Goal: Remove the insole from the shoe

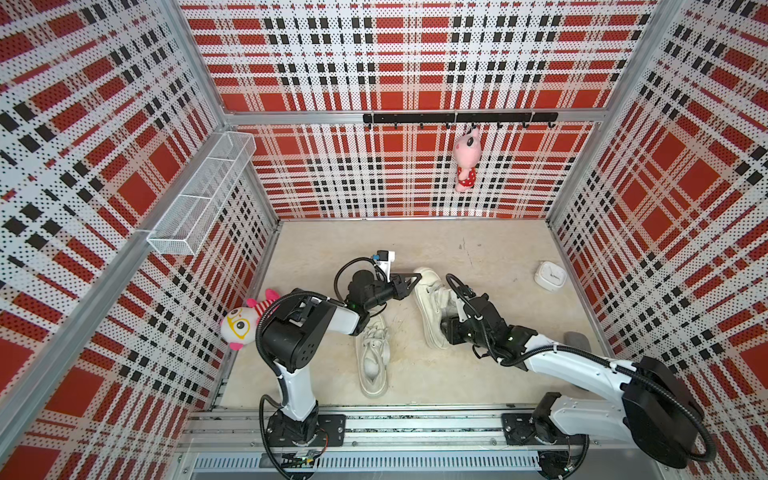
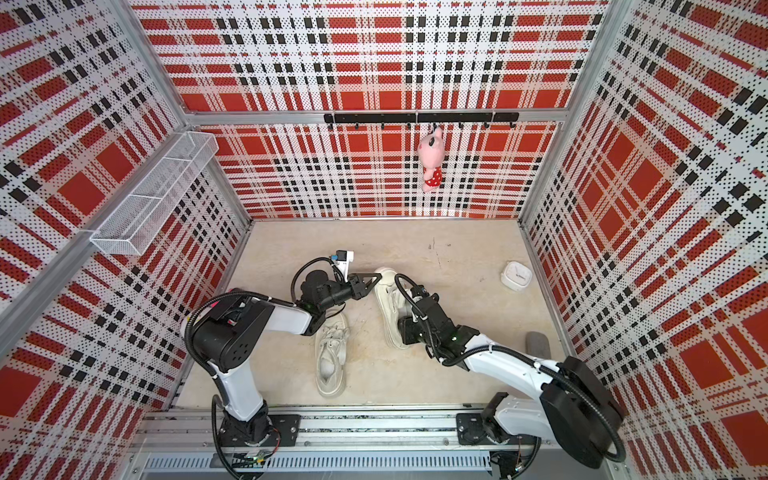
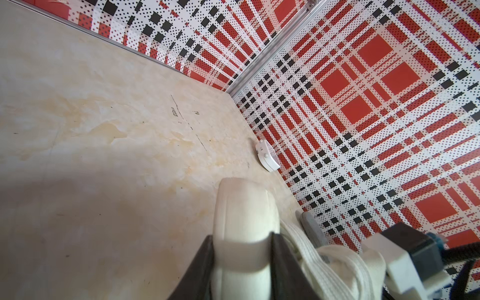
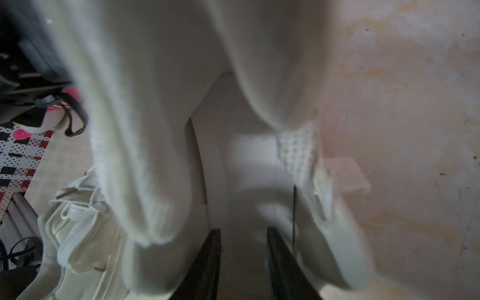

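A white lace-up shoe (image 1: pixel 428 299) (image 2: pixel 388 305) is held up tilted above mid-floor, toe pointing to the back wall. My left gripper (image 1: pixel 417 276) (image 2: pixel 376 277) (image 3: pixel 242 236) is shut on the rubber toe cap (image 3: pixel 244 205), one black finger on each side. My right gripper (image 1: pixel 448 309) (image 4: pixel 242 231) reaches into the shoe's opening beside the tongue (image 4: pixel 155 130). Its fingers (image 4: pixel 211 259) stand a little apart over the blurred pale interior. Whether they pinch anything does not show. I cannot make out the insole for certain inside the shoe.
A second white shoe (image 1: pixel 372 361) lies under the left forearm. A white clock (image 1: pixel 550 275) and a grey pad (image 1: pixel 577 338) sit by the right wall. A plush toy (image 1: pixel 239 326) rests at the left wall, a pink one (image 1: pixel 466 160) hangs at the back.
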